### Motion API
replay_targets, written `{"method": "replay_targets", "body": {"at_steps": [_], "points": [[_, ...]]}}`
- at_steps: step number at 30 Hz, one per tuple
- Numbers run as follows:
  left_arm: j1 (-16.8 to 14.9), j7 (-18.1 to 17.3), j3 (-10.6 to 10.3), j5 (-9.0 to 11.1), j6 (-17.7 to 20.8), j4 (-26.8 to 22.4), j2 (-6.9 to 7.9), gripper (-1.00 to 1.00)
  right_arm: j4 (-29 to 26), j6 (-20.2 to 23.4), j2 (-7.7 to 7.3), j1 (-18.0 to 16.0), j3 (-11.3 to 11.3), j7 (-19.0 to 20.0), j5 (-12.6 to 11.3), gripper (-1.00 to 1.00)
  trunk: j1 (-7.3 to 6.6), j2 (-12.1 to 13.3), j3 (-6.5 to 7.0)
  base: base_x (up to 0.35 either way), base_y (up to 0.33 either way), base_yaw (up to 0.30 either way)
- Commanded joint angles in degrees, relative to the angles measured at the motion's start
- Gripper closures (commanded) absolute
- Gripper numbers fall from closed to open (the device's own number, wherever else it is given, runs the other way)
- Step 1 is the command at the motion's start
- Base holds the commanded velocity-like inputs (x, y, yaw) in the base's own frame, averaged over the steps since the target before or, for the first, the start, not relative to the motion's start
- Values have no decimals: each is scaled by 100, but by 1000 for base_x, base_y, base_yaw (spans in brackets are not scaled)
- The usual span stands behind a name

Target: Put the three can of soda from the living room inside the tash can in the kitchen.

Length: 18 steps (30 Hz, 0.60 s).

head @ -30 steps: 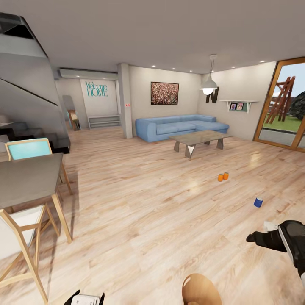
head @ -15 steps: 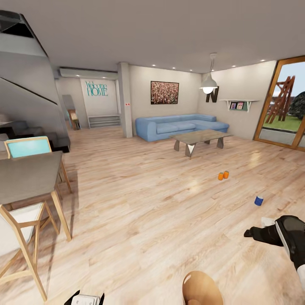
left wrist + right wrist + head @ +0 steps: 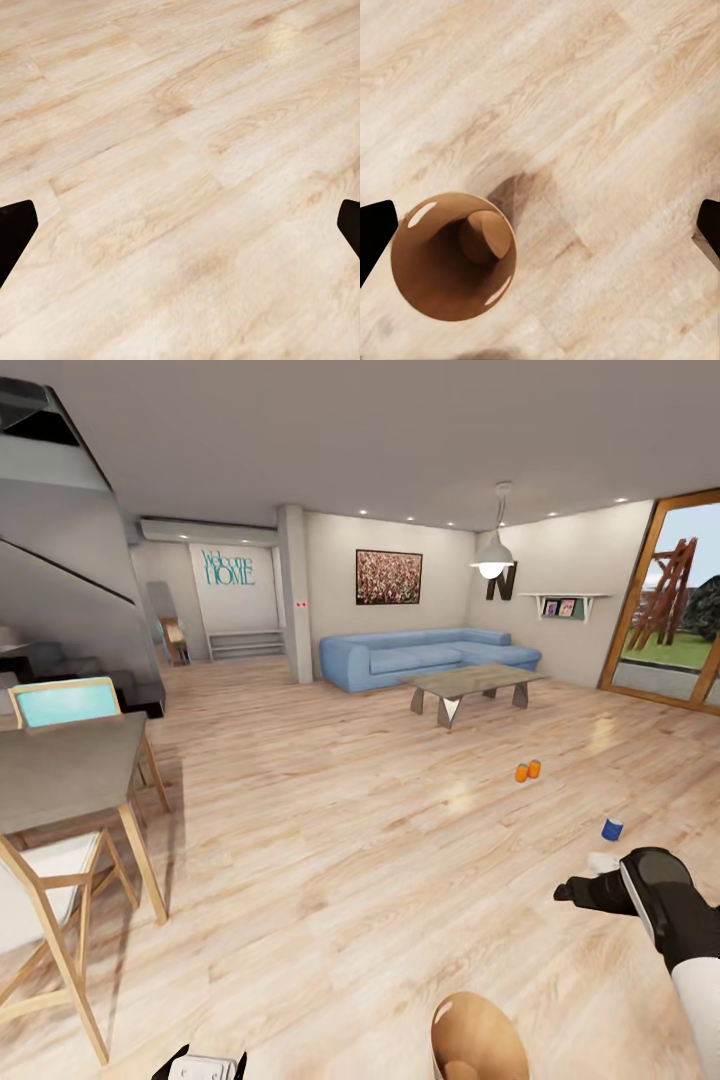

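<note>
Left gripper (image 3: 180, 225): dark fingertips (image 3: 15, 236) sat at opposite edges of the left wrist frame, spread wide, nothing between them but bare light wood floor (image 3: 180, 150). In the head view a bit of this gripper (image 3: 200, 1065) poked up at the bottom edge, left of centre.

Right gripper (image 3: 540, 229): fingertips (image 3: 375, 232) likewise far apart at the frame edges, holding nothing. Below it, in the right wrist view's lower left, stood the copper-brown trash can (image 3: 406, 289), upright on the floor, mouth open, glossy inside, its shadow cast on the planks beside it. In the head view the right gripper (image 3: 572, 890) showed at lower right, black, pointing toward frame left, on a black-and-white arm (image 3: 690, 970).

Trash can (image 3: 490, 1025) rim appeared at the bottom edge of the head view, right of centre.

Two orange soda cans (image 3: 527, 770) stood side by side on the floor, right of centre, almost touching. The blue soda can (image 3: 611, 829) stood apart, lower right of them, just above the right gripper in the frame.

Farther back: grey low table (image 3: 470, 685), blue sofa (image 3: 425, 657) against the wall. Left edge: dining table (image 3: 60, 775) with wooden chairs (image 3: 45, 900).
</note>
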Motion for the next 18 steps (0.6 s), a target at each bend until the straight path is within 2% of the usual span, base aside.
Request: {"method": "replay_targets", "body": {"at_steps": [1,9,18], "points": [[0,0,0,0,1,0,1,-100,0,0,23,-3,10,-2,5,-100,23,-42,-18,0,0,0],[0,0,-1,5,4,-4,5,-100,22,0,216,-11,48,-9,6,-100,198,-362,-162,0,0,0],[0,0,-1,8,4,-9,6,-100,27,0,364,-8,44,-12,6,-100,396,-723,-324,0,0,0]]}}
